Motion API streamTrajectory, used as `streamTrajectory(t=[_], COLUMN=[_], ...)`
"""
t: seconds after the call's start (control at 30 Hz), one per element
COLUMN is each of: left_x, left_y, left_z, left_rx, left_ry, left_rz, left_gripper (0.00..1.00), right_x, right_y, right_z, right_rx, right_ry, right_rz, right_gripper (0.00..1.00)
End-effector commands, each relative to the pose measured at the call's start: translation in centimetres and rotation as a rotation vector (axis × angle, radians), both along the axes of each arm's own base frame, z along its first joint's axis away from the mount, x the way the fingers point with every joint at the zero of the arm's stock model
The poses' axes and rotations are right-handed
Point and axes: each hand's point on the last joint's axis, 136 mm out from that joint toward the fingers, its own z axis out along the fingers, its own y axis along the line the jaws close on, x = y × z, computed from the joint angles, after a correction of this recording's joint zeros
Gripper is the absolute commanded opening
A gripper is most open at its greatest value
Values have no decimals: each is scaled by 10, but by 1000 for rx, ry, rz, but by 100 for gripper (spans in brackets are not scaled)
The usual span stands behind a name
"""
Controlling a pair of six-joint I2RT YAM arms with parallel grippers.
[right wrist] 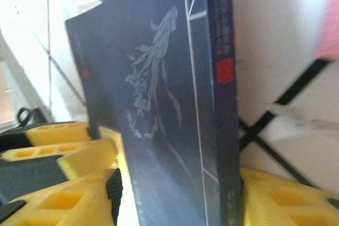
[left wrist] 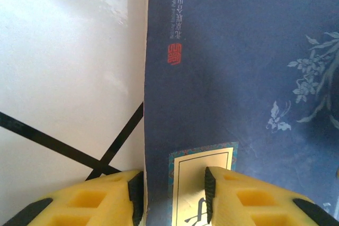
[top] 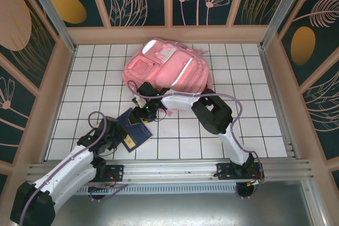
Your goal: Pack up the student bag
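I noted the right gripper (right wrist: 177,183) straddling the blue book (top: 135,130) near the student bag (top: 169,67). The left gripper (left wrist: 172,191) straddled the book's edge; I could not tell whether it gripped.

A dark blue book (right wrist: 159,104) lies with its cover up. Its cover has a pale flowering-branch drawing, and its spine carries a small red seal (right wrist: 225,71). The right gripper (right wrist: 179,183) straddles the near end of the book. Its yellow finger at lower right lies against the spine side. A thin pale sliver shows between the cover and the black pad of the finger at lower left, so a firm clamp cannot be confirmed. At the book's left edge sit the left gripper's fingers (right wrist: 79,154), also yellow. Behind lies the white worktop (right wrist: 265,35) with black grid lines. A blurred pink patch of the student bag (right wrist: 329,25) shows at upper right.
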Motion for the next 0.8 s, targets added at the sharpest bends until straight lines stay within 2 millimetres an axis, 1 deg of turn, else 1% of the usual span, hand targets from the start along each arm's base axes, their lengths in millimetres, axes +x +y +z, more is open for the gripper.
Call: streamTrajectory(t=[0.0, 0.1, 0.17, 0.2, 0.3, 0.37, 0.43, 0.47, 0.53, 0.6, 0.77], left_x=[-4, -4, -3, -3, -2, -2, -1, -1, 0, 2, 6], left_y=[-10, -10, -10, -11, -12, -13, -14, -15, -15, -15, -16], left_z=[-25, -25, -25, -25, -23, -23, -22, -21, -19, -15, -4], left_rx=[-47, -45, -46, -50, -54, -58, -62, -65, -71, -72, -78], left_ry=[1, -5, -10, -12, -20, -24, -30, -36, -46, -61, -102], left_rz=[-56, -60, -61, -63, -71, -74, -76, -79, -82, -83, -90], left_gripper=[37, 35, 34, 33, 32, 32, 32, 32, 32, 32, 33], right_x=[-28, -27, -32, -35, -42, -42, -40, -37, -32, -28, -25], right_y=[9, 8, 8, 9, 10, 9, 8, 6, 3, 1, 2], right_z=[15, 46, 63, 69, 74, 69, 58, 49, 31, 20, 7], right_rx=[122, 245, 303, 325, 336, 324, 288, 253, 189, 149, 126], right_ry=[183, 263, 309, 324, 342, 342, 320, 304, 267, 244, 225], right_rz=[48, 33, 41, 48, 58, 53, 37, 23, -1, -16, -33], right_gripper=[56, 56, 56, 56, 56, 56, 55, 53, 48, 44, 31])
